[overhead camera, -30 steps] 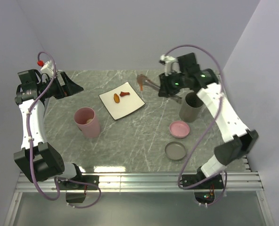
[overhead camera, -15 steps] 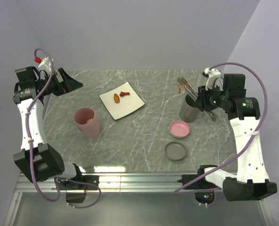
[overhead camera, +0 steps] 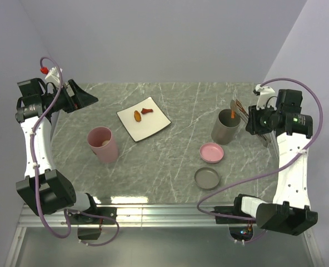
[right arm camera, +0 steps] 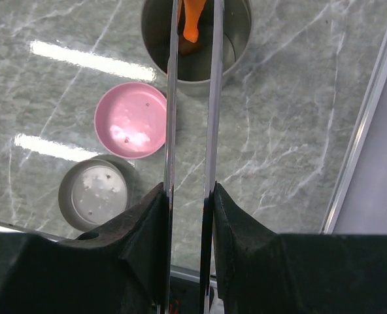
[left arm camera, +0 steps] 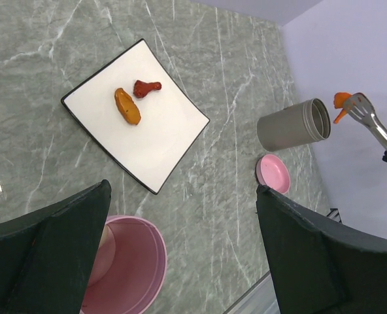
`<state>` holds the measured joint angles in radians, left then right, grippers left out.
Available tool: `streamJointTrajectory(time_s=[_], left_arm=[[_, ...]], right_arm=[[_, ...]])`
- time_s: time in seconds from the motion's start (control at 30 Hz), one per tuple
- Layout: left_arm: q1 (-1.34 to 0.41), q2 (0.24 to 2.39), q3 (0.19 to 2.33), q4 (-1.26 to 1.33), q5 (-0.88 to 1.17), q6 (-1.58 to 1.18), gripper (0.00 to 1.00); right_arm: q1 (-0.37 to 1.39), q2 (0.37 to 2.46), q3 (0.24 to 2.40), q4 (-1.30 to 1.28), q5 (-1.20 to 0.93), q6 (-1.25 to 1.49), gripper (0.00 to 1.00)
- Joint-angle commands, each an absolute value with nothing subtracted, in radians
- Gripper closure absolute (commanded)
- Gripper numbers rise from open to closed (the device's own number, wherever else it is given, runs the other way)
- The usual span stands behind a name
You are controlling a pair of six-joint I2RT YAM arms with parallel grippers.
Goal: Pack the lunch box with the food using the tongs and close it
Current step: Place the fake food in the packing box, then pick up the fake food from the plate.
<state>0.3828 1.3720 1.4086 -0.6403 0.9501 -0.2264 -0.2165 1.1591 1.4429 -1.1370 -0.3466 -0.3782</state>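
My right gripper (overhead camera: 254,119) (right arm camera: 188,196) is shut on the silver tongs (overhead camera: 238,106) (right arm camera: 172,98). The tongs' tips pinch an orange food piece (overhead camera: 232,114) (right arm camera: 191,23) (left arm camera: 340,101) right over the open mouth of the grey cylindrical lunch box (overhead camera: 225,128) (right arm camera: 155,40) (left arm camera: 291,124). Two more food pieces, one orange (overhead camera: 138,115) (left arm camera: 127,106) and one red-brown (overhead camera: 147,110) (left arm camera: 146,87), lie on the white square plate (overhead camera: 153,127) (left arm camera: 161,144). My left gripper (overhead camera: 89,100) (left arm camera: 184,190) hangs open and empty at the far left, above the table.
A pink cup (overhead camera: 102,146) (left arm camera: 131,261) with something pale inside stands left of centre. A pink lid (overhead camera: 212,152) (right arm camera: 130,120) and a grey lid (overhead camera: 207,178) (right arm camera: 92,190) lie in front of the lunch box. The table's right edge (right arm camera: 360,131) is close.
My right arm has swung right from beside the plate, carrying the tongs and the orange piece to above the grey lunch box. The left arm has barely moved.
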Motion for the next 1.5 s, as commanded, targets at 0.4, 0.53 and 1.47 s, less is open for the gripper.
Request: streamJointTrajectory(time_s=[0.4, 0.53, 1.47], left_arm=[[0.385, 1.373, 1.439, -0.611, 0.983, -0.235, 0.01], [0.384, 1.381, 1.451, -0.617, 0.980, -0.233, 0.01], [0.383, 1.385, 1.448, -0.621, 0.962, -0.227, 0.00]], right_arm=[[-0.232, 1.161, 1.331, -1.052, -0.348, -0.417, 0.76], [-0.232, 1.167, 1.356, -1.066, -0.365, -0.411, 0.63], [0.172, 1.371, 1.591, -0.968, -0.431, -0.195, 0.50]])
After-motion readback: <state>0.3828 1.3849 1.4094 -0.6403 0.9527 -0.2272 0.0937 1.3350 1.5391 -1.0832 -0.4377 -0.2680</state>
